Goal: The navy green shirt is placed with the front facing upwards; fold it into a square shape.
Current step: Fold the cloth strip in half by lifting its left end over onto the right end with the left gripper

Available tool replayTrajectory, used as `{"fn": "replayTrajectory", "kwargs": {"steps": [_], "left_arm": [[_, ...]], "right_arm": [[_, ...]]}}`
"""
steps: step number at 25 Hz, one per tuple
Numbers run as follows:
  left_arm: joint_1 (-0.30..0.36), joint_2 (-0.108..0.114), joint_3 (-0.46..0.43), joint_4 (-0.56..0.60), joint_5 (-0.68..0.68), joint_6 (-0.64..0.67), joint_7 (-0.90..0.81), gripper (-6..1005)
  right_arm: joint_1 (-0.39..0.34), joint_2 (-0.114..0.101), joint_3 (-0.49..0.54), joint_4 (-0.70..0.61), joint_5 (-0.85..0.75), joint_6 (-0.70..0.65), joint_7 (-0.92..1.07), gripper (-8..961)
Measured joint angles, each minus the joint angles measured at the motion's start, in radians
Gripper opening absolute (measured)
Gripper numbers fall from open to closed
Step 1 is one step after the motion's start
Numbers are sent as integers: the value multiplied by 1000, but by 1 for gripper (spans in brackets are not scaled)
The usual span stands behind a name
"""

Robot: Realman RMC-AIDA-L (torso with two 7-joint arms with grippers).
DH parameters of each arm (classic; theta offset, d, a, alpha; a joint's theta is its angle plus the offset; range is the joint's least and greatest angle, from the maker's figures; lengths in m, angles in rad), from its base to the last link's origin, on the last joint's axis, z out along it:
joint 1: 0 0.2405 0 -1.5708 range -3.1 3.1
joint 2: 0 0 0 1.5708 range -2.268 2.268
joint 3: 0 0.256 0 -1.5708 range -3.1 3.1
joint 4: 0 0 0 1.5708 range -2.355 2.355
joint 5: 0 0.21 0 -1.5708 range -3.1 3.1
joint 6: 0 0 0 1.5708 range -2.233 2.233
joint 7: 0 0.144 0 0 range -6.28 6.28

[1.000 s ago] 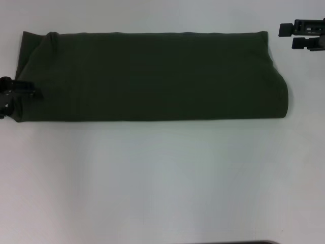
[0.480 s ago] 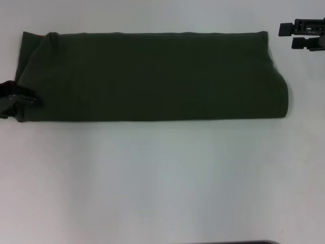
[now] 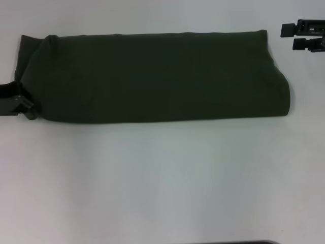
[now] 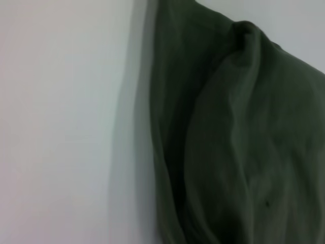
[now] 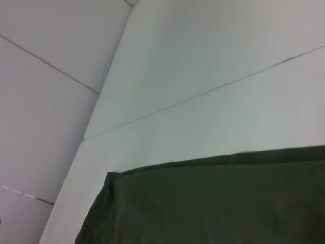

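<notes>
Table: bare white surface (image 3: 162, 188) fills the near half of the head view; nothing lies on it there.
Left gripper: left gripper (image 3: 26, 108) sits at the left edge of the head view, at the near-left corner of the cloth. Its dark fingers (image 3: 30, 109) touch the corner's hem and appear to pinch it, though the closure itself is hard to make out.
Shirt: the navy green shirt (image 3: 152, 76) lies past the bare strip as a long dark band folded lengthwise, running left to right across the table. Its right end is a rounded fold; its left end is looser, with a small hump at the far-left corner.
Shirt, close up: in the left wrist view the shirt (image 4: 238, 142) shows soft ridges and a raised fold, with white table beside it.
Change at the corner: a second ago the near-left corner lay flat and reached the gripper; now it is drawn up and inward, so the near edge slants towards the fingers and more white table shows beneath. The left gripper has shifted slightly nearer.
Right gripper: right gripper (image 3: 297, 36) hangs beyond the shirt's far-right corner, apart from the cloth, its two fingers spread with a gap between them. It has barely moved.
Far edge: in the right wrist view the shirt (image 5: 213, 203) ends in a straight hem on the white table (image 5: 203, 66).
</notes>
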State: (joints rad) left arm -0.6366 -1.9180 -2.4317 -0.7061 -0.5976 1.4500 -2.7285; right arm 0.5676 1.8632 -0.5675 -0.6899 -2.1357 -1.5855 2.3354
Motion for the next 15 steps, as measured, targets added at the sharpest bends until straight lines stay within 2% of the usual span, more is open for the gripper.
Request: {"fn": "replayTrajectory", "kwargs": {"steps": [5, 11, 15], "left_arm": [[-3, 0, 5, -2, 1, 19, 11, 55], [7, -3, -6, -2, -1, 27, 22, 46], [16, -17, -7, -2, -1, 13, 26, 40]], "right_arm": [[-4, -7, -9, -6, -5, -21, 14, 876], [-11, -41, -13, -9, -115, -67, 31, 866], [-14, -44, -13, -3, -209, -66, 49, 859]]}}
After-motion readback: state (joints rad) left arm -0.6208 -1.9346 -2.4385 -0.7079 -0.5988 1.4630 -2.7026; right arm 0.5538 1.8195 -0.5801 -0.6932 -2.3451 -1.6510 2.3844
